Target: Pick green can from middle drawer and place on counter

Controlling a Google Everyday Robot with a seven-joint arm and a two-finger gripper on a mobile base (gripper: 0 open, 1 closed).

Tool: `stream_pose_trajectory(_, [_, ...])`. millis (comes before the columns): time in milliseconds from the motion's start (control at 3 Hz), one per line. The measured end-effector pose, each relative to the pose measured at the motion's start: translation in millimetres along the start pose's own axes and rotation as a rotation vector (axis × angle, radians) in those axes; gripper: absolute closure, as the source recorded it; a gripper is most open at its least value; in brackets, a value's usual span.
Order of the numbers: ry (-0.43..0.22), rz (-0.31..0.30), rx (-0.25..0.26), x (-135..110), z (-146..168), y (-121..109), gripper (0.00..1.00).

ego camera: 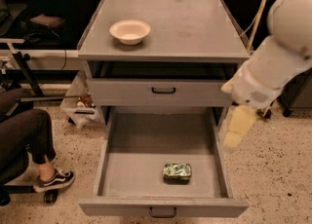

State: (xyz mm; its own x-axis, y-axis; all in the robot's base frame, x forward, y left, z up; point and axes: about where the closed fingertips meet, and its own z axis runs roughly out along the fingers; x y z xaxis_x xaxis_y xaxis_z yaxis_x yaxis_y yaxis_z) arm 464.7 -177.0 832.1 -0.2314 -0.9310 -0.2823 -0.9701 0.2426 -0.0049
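The green can lies on its side on the floor of the open middle drawer, near the front and slightly right of centre. The grey counter tops the cabinet. My white arm comes in from the right. Its cream-coloured gripper hangs blurred beside the drawer's right wall, above and to the right of the can and apart from it.
A cream round bowl sits on the counter's left part. A shallower drawer front with a black handle is above the open drawer. A seated person's leg and shoe are at the left. Shelving lies behind.
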Motion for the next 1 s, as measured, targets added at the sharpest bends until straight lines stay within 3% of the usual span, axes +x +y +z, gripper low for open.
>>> stream_pose_trajectory(333, [-0.058,0.068,-0.126,-1,108,5,0.00])
stream_pose_trajectory(667, [-0.083,0.150,-0.152,-2,197,-4,0.00])
stream_pose_trajectory(1000, [-0.122,0.200,-0.100,-8,247,-31,0.00])
